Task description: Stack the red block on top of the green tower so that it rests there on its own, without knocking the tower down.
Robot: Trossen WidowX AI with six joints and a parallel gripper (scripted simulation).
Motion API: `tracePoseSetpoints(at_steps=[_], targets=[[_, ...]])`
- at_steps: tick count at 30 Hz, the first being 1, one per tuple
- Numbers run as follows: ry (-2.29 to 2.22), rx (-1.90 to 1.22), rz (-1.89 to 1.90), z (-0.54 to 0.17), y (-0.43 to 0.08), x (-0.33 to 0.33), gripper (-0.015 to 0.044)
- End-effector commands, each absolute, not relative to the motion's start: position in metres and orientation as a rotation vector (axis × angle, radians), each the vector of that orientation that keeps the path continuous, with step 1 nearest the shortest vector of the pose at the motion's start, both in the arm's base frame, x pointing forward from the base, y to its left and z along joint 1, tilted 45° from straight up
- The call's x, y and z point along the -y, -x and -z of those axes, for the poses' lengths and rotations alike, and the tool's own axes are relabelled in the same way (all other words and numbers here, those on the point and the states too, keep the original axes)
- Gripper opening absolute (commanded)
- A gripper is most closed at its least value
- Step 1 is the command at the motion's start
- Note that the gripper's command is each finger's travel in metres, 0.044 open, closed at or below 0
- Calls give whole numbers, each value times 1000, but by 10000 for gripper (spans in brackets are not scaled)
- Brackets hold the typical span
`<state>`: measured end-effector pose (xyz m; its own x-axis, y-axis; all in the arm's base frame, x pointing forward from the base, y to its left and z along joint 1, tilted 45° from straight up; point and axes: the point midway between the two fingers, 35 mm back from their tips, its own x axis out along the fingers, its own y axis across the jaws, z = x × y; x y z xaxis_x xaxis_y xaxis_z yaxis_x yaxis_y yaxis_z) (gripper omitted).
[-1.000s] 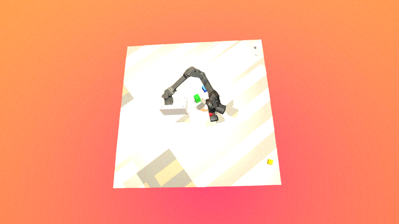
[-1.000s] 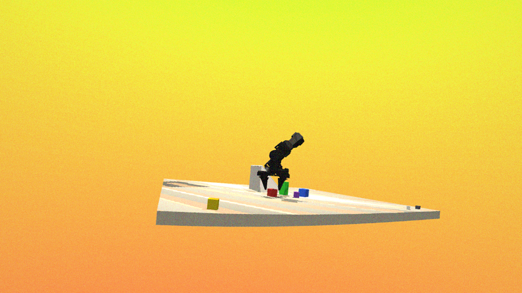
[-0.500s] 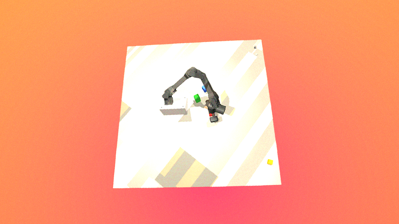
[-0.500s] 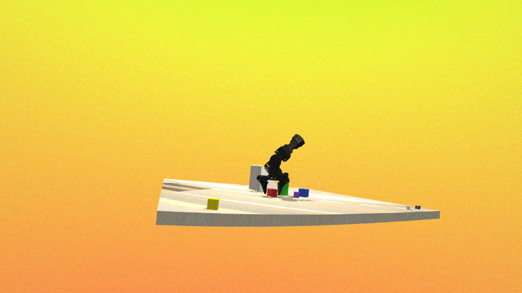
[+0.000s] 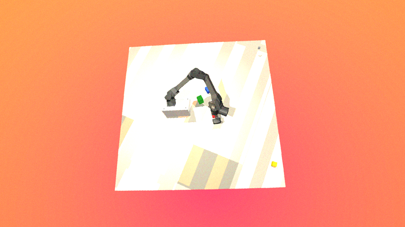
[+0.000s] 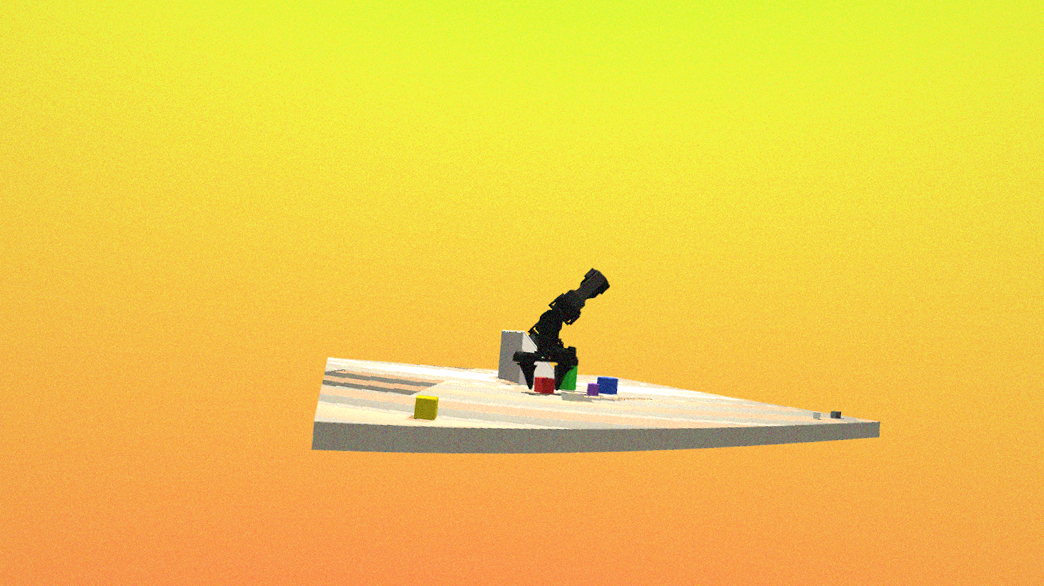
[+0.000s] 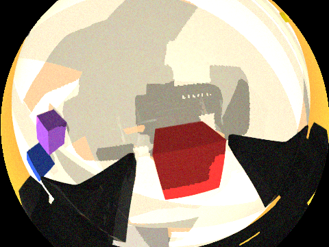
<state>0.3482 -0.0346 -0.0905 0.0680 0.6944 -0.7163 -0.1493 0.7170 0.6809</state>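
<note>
On pale table point(image 7: 256, 51), wide-open tool point(image 7: 183, 165) straddles red block point(image 7: 188, 160), gripping nothing.
</note>
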Motion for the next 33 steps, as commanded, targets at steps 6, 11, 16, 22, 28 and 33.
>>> tracePoseSetpoints(at_steps=[6,11,16,22,28,33], targets=[[-506,-1363,-677,90,-348,34,230],[-506,-1363,-677,90,-348,34,157],[-506,-1363,-676,88,-348,37,85],[-504,-1364,-675,70,-346,56,0],[-503,-1364,-674,50,-344,75,0],[-503,-1365,-673,32,-343,93,0]])
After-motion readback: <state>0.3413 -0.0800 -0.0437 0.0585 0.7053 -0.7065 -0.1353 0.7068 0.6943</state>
